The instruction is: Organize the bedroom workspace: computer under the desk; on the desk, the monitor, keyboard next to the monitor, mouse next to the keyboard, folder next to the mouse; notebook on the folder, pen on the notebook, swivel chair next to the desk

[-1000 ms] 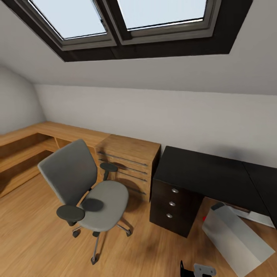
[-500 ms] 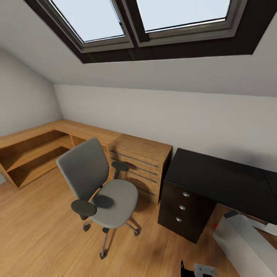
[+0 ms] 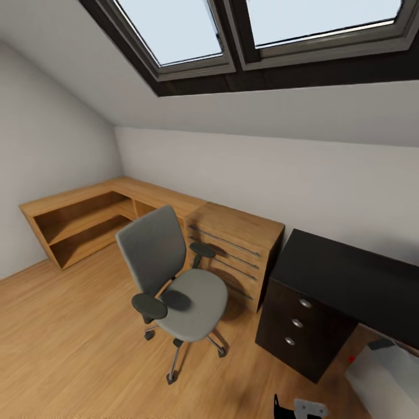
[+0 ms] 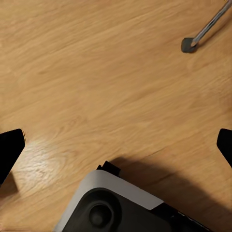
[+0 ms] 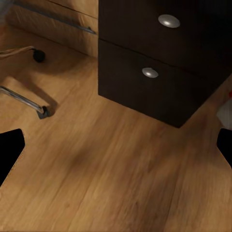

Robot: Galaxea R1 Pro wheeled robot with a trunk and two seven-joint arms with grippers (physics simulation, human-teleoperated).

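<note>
View has swung left since earlier pictures: camera moved, things did not; judged robot turning toward chair, no task step done yet.

Count, largest first: one worktop (image 3: 349,273), black, bare where visible; one dresser (image 3: 235,244); one swivel chair (image 3: 174,279) apart from worktop, seat empty; one computer (image 3: 389,375) on floor beside drawer unit.

Both hands, left (image 4: 116,145) and right (image 5: 116,145), spread open, empty, over floor.

Left claw (image 4: 116,145) with black finger tips at each side, rounded base (image 4: 113,205) beneath it with pale grey shell, dark inset and round knob, right claw (image 5: 116,145) with the same flat black tips
</note>
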